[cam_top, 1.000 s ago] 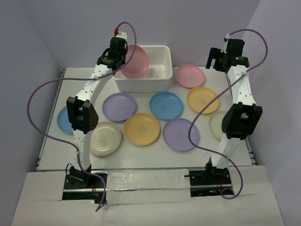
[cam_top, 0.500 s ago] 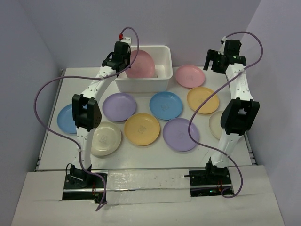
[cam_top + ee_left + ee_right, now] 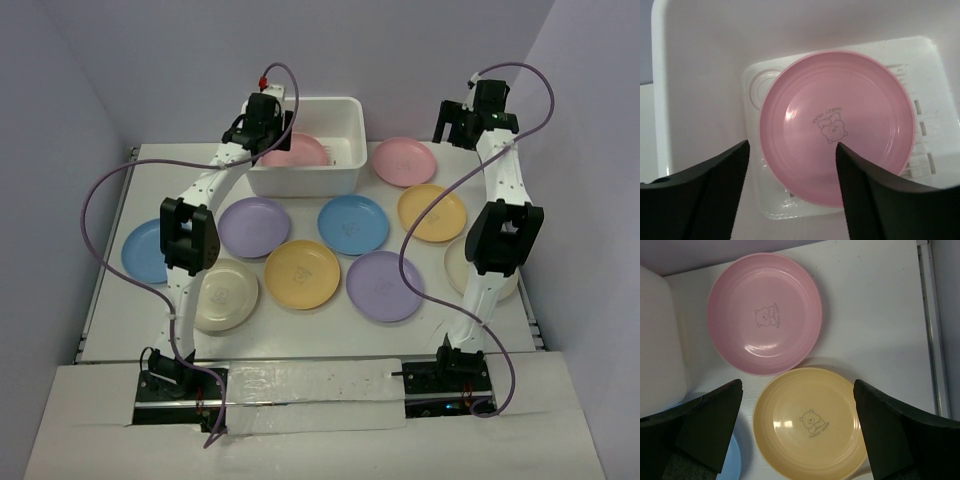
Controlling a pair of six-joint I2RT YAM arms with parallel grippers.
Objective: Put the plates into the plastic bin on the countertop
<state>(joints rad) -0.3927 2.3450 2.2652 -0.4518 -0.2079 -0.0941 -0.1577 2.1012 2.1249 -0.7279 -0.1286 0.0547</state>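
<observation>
Here, the left gripper (image 3: pixel 791 146) hangs over the plastic bin (image 3: pixel 700 75) with its fingers spread apart and nothing between them. Directly below it, a pink plate (image 3: pixel 835 125) lies face up on the bin's slotted base, toward the 9 o'clock half, clear of both fingers. It is the only thing in the bin.

The right gripper (image 3: pixel 797 385) is likewise wide open and empty. It hovers above two plates on the countertop (image 3: pixel 875 315): a second pink plate (image 3: pixel 765 315) at 12 o'clock and a yellow-orange plate (image 3: pixel 807 425) at 6 o'clock, the two nearly touching.

In the top view the bin (image 3: pixel 310 182) sits at 12 o'clock on the countertop, with the second pink plate (image 3: pixel 404 161) just beside it at 3 o'clock. The other plates spread from 9 o'clock round to 3 o'clock, and one cream plate at 3 o'clock is partly hidden by the right arm.

Judged from this, one plate is deposited and nine remain, so the task is in its early part. The next move likely calls for the right gripper to descend on a plate rim while the left arm lifts clear of the bin.
</observation>
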